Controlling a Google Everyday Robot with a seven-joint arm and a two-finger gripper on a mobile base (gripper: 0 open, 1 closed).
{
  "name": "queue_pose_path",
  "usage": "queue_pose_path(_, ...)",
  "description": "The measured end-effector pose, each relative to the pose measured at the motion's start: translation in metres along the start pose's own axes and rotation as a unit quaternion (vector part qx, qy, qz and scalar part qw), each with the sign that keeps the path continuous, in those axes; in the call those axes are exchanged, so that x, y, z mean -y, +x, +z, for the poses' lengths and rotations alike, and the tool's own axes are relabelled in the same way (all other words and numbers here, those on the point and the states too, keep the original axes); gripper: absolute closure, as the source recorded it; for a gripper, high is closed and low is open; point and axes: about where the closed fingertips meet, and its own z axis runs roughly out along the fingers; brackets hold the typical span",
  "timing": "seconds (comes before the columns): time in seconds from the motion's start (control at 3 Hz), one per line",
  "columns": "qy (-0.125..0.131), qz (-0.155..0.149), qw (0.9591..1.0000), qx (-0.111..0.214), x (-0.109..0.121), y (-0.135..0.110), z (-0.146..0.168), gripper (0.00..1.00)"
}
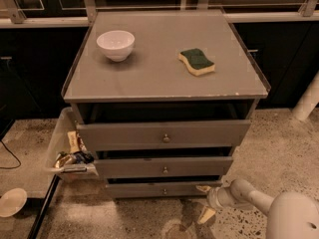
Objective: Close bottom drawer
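Ok, L to R: clear bin point(56, 151) w/ snack packets beside the cabinet. White bowl point(115, 44) on worktop point(159, 81). Bottom drawer point(149, 190), lowest of three, sticks out slightly. Green/yellow sponge point(197, 62) on worktop's right. End effector point(204, 201) low by btm drawer's right end, fingers spread open, gripping nothing.
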Motion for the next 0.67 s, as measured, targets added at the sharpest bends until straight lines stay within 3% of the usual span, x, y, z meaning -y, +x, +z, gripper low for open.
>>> queue_pose_path(0.67,0.006,-0.007,0.9999,-0.006,-0.012,-0.001,-0.007,0.0)
